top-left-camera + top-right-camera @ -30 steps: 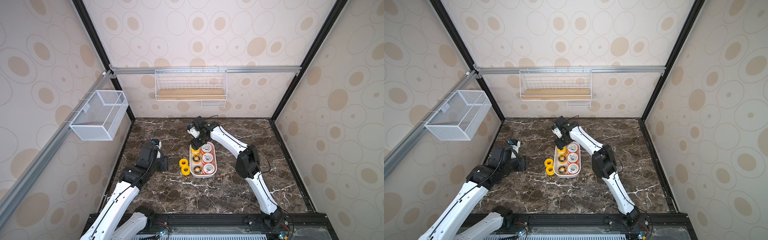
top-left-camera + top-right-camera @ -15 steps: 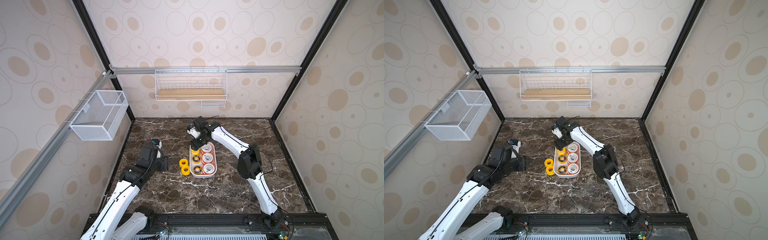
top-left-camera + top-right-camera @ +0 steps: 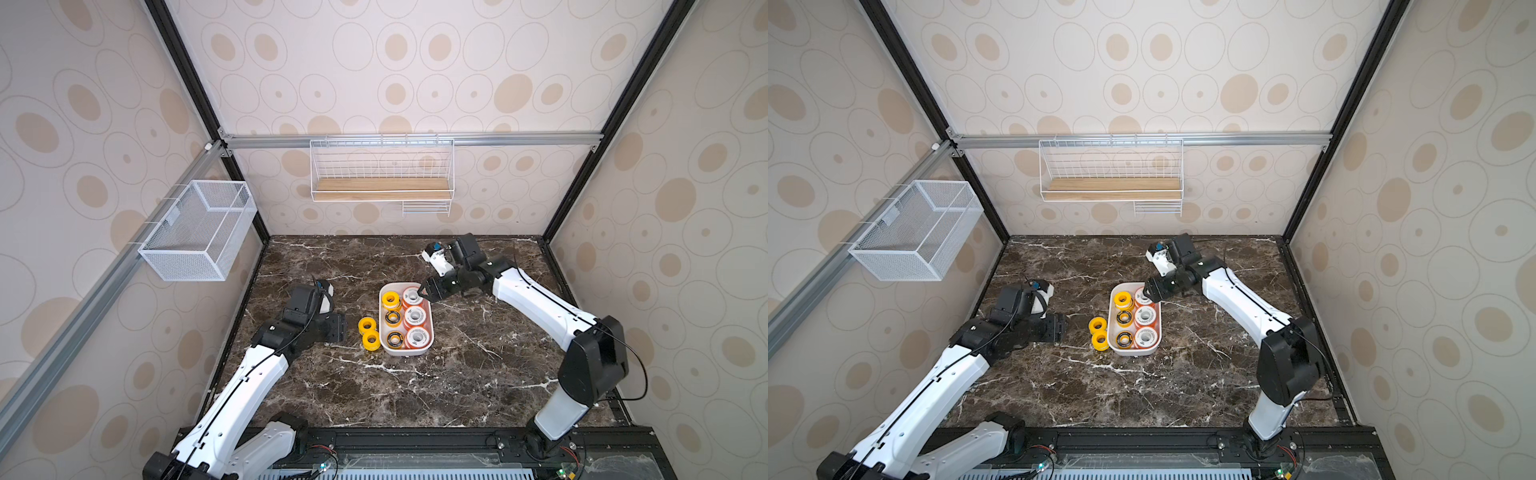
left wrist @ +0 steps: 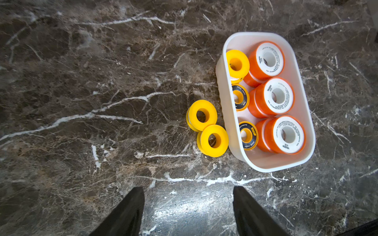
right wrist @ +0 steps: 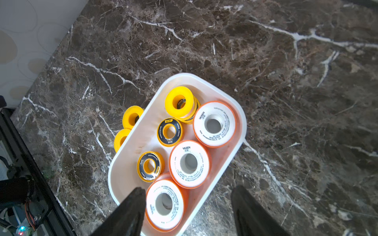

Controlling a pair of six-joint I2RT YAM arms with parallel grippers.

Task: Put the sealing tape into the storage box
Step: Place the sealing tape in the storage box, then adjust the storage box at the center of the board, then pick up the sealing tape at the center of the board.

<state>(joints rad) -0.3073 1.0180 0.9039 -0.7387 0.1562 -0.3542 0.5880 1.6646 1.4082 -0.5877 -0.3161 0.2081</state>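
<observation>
The storage box [image 3: 405, 353] [image 3: 1133, 353] is a shallow white tub in mid-table. It holds three orange-rimmed sealing tape spools [image 4: 274, 98] [image 5: 189, 163], two black-ringed ones [image 5: 169, 131] and a plain yellow one [image 3: 391, 300]. Two yellow spools [image 3: 366, 325] [image 4: 213, 141] lie on the marble against its left wall. My left gripper [image 3: 338, 328] [image 4: 188, 190] is open and empty, well above the table left of them. My right gripper [image 3: 426, 291] [image 5: 188, 189] is open above the box's far right corner, holding nothing.
A white wire-mesh basket [image 3: 199, 230] hangs on the left wall. A wire shelf with a wooden base [image 3: 381, 189] hangs on the back wall. Dark marble [image 3: 415, 395] surrounds the box, bounded by a black frame rail [image 3: 415, 440] in front.
My right arm has drawn back to the right, taking its gripper from above the yellow spool in the box to the box's far right corner. The left arm has barely moved.
</observation>
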